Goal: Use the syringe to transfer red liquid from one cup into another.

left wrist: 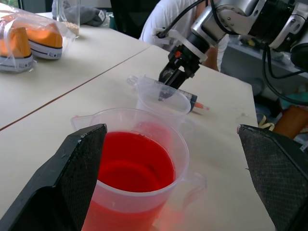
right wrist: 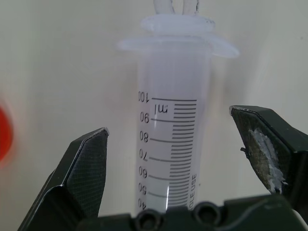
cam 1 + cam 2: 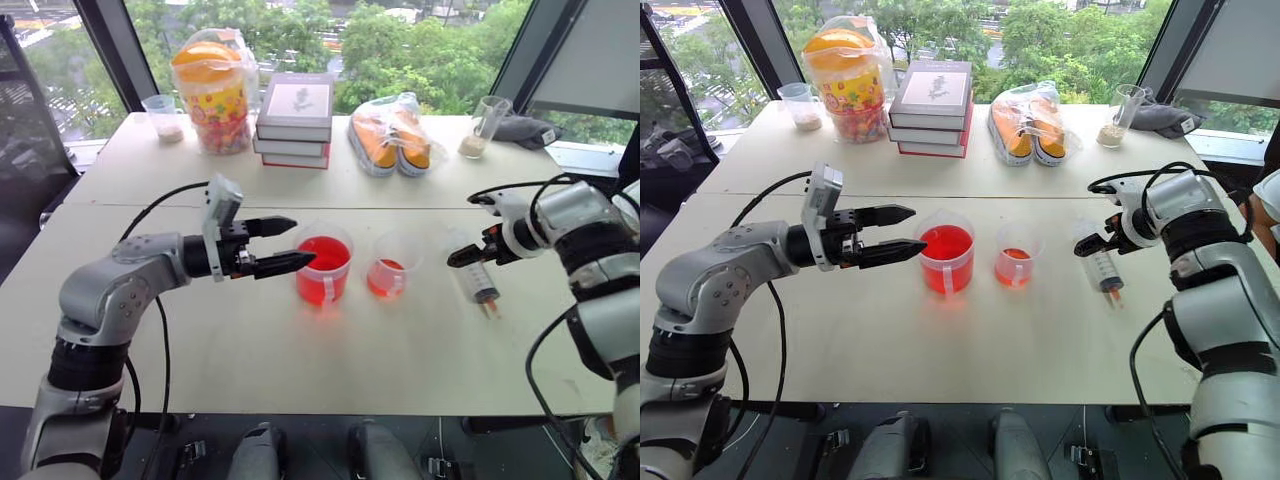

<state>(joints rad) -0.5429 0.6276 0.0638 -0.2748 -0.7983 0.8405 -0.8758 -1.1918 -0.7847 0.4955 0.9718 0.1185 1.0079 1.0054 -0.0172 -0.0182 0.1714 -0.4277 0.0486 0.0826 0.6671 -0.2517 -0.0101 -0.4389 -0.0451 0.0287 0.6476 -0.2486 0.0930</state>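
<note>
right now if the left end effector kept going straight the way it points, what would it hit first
Most likely the larger beaker of red liquid: the left end effector is open, level, aimed at it, and the left wrist view shows it between the fingers. Depth is hard to judge.

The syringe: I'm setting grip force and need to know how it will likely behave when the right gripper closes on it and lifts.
The syringe lies flat on the table; its round barrel may roll if nudged. Its clear smooth plastic looks slippery. It looks empty, so probably light. The open right gripper straddles the barrel.
</note>
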